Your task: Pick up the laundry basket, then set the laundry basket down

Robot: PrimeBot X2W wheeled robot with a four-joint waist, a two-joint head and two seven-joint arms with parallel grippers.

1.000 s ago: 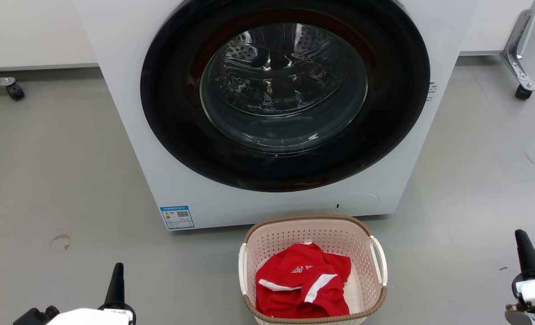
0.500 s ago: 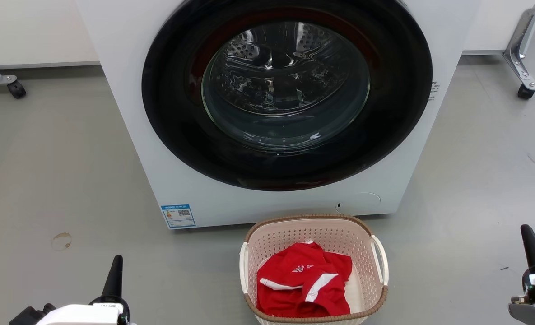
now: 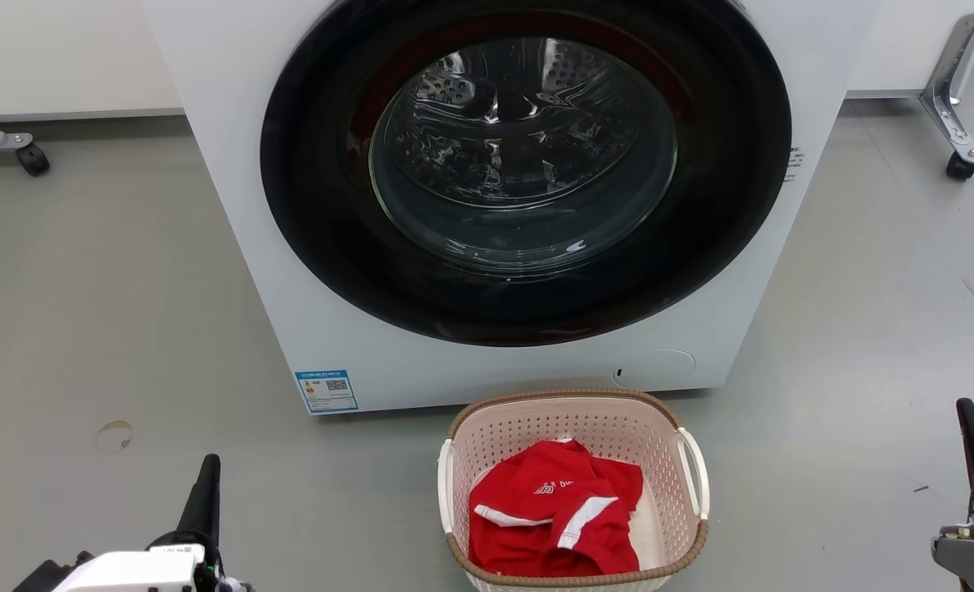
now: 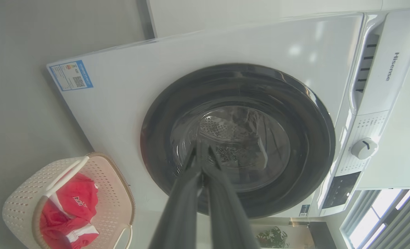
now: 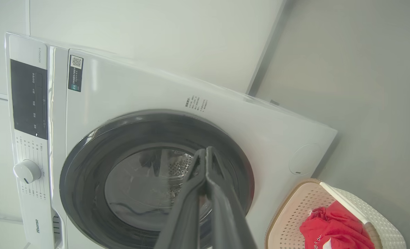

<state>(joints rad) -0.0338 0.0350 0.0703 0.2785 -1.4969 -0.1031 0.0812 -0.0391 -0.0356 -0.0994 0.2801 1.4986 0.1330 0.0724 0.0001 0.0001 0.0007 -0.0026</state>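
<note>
The laundry basket (image 3: 667,460) is cream with perforated walls, a brown woven-look rim and white side handles. It stands on the grey floor just before the washer, holding a red and white garment (image 3: 552,514). It also lies at the lower left in the left wrist view, basket (image 4: 21,193), and at the lower right in the right wrist view, basket (image 5: 294,207). My left gripper (image 3: 205,477) is low at the left, well apart from the basket, fingers together and empty. My right gripper (image 3: 973,432) is at the far right, also shut on nothing.
A white front-loading washer (image 3: 330,329) with a closed dark round door (image 3: 523,164) rises right behind the basket. Caster legs of frames stand at the far left (image 3: 30,158) and far right (image 3: 959,160). Bare floor lies on both sides of the basket.
The whole head view has shifted slightly right, so the camera moved. Both grippers have moved a little higher and outward in the view. The basket stays on the floor.
</note>
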